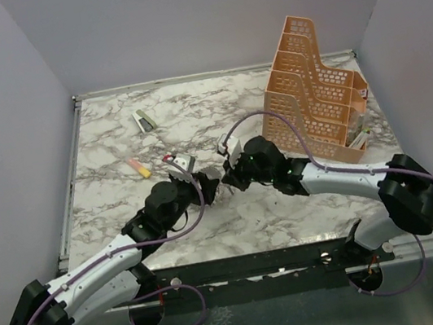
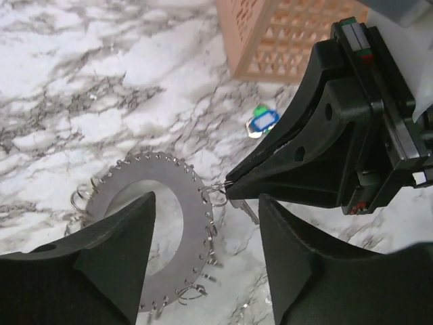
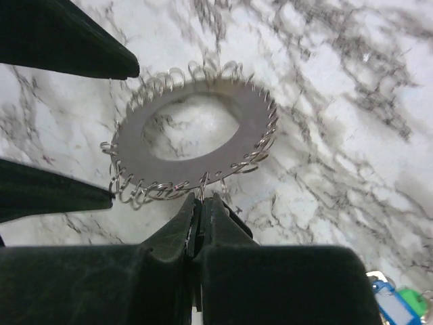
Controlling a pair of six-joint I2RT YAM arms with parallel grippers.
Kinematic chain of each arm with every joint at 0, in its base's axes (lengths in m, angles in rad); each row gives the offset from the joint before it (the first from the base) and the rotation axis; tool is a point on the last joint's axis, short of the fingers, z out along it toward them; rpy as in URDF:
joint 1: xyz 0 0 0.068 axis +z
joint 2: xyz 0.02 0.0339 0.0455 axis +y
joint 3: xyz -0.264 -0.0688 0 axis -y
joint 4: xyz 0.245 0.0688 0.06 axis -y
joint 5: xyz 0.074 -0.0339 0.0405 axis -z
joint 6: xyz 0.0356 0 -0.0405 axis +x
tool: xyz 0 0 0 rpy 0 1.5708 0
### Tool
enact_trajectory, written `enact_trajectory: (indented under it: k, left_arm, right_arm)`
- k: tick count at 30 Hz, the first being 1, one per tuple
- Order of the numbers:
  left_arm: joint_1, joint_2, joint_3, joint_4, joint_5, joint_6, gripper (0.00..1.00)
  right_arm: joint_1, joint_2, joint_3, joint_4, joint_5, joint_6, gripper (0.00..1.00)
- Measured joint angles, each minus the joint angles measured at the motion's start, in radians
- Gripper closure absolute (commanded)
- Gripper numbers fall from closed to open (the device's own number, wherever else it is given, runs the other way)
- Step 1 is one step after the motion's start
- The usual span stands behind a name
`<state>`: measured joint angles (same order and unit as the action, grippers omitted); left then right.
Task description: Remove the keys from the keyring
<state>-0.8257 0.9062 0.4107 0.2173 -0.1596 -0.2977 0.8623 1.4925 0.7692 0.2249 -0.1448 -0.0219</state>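
The keyring (image 3: 189,169) is a flat grey metal ring held up above the marble table, its rim hung with small wire loops. It also shows in the left wrist view (image 2: 193,230). My right gripper (image 3: 201,200) is shut on a small wire loop at the ring's near edge. A silvery key (image 2: 249,211) hangs just under its tip (image 2: 230,186). My left gripper (image 2: 208,200) is open and empty above that same edge of the ring, its fingers (image 3: 125,66) apart on either side. In the top view both grippers, left (image 1: 211,188) and right (image 1: 229,179), meet tip to tip and hide the ring.
A blue-green tag (image 2: 262,122) lies just beyond the ring, towards an orange mesh file organiser (image 1: 316,89) at the back right. A pink and yellow marker (image 1: 139,167) and a small stapler-like object (image 1: 142,120) lie at the back left.
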Motion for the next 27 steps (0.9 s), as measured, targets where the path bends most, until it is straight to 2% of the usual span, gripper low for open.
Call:
enact_trajectory:
  k: [7, 15, 19, 22, 27]
  left_arm:
    - [0.0, -0.068, 0.047, 0.022, -0.025, -0.031, 0.27]
    - [0.011, -0.032, 0.356, -0.154, -0.058, 0.0, 0.26]
    - [0.047, 0.002, 0.43, -0.15, -0.035, 0.076, 0.26]
    - [0.087, 0.048, 0.404, -0.094, 0.025, 0.128, 0.28]
    - [0.205, 0.084, 0.333, -0.056, 0.23, 0.167, 0.3]
  right_arm:
    - [0.0, -0.064, 0.24, -0.308, 0.037, -0.027, 1.0]
    - [0.0, -0.066, 0.426, -0.603, 0.129, -0.085, 1.0]
    - [0.0, -0.079, 0.457, -0.676, 0.136, -0.115, 1.0]
    - [0.0, -0.095, 0.452, -0.702, 0.149, -0.142, 1.0]
    - [0.0, -0.167, 0.363, -0.69, 0.162, -0.168, 1.0]
